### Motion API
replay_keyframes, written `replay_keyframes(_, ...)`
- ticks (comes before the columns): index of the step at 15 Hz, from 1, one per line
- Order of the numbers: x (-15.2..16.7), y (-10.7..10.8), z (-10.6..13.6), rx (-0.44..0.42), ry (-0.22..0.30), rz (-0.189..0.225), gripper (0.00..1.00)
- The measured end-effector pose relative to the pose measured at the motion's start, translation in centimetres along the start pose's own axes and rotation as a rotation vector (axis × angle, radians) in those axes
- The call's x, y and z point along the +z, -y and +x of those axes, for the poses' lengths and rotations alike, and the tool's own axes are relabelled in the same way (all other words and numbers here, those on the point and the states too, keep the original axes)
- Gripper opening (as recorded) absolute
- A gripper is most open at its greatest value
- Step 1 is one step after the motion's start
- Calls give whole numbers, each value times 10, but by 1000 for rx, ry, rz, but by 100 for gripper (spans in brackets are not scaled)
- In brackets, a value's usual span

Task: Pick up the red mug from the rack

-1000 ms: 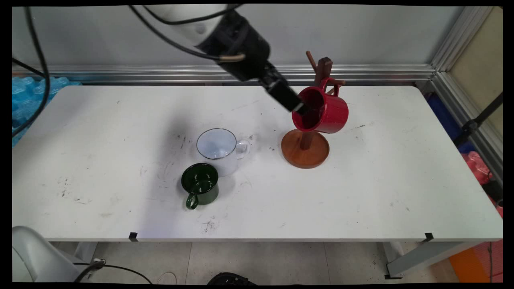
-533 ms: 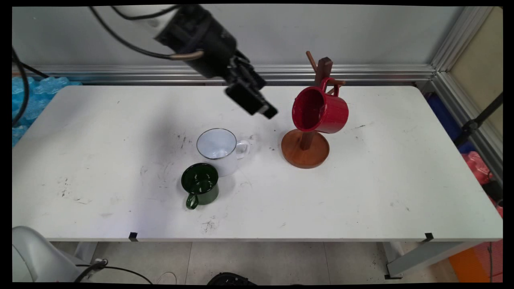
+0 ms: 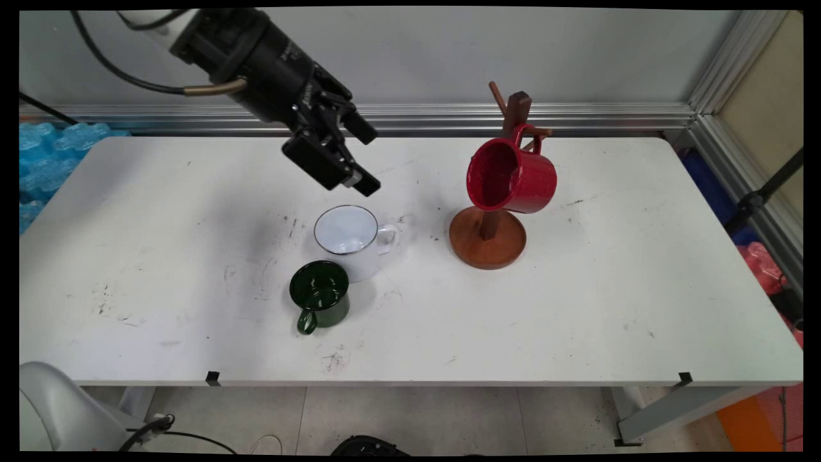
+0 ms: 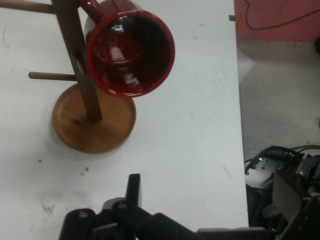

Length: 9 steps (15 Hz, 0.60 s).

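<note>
Hovering empty with fingers spread just above and behind the white mug (image 3: 349,239), the black gripper (image 3: 359,160) hangs well left of the red mug (image 3: 513,176) hooked on the wooden mug tree (image 3: 489,239), a green mug (image 3: 319,296) touching the white mug's front.

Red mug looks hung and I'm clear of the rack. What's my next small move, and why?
Probably ease the open, empty gripper down toward the white mug, the nearest one, standing upright just below it beside the green mug. The red mug hangs by its handle on the wooden rack.

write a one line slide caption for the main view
Open gripper above the white mug, beside a green mug; red mug hangs on the wooden stand.
</note>
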<state>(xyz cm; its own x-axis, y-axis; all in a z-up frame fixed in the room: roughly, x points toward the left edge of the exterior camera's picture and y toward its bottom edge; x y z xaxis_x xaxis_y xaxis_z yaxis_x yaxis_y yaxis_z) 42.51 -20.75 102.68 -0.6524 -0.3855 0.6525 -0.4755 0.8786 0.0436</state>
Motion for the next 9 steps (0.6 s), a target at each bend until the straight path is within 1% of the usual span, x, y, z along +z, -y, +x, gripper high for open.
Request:
replay_keyframes(2, -5, -1, -1, -2, -9, -8, 100)
replay_keyframes(4, -6, -2, 1, -22, -31, -13, 100)
replay_keyframes(7, 3, -6, 13, -77, -75, -15, 100)
replay_keyframes(9, 16, -8, 23, -126, -106, -14, 100)
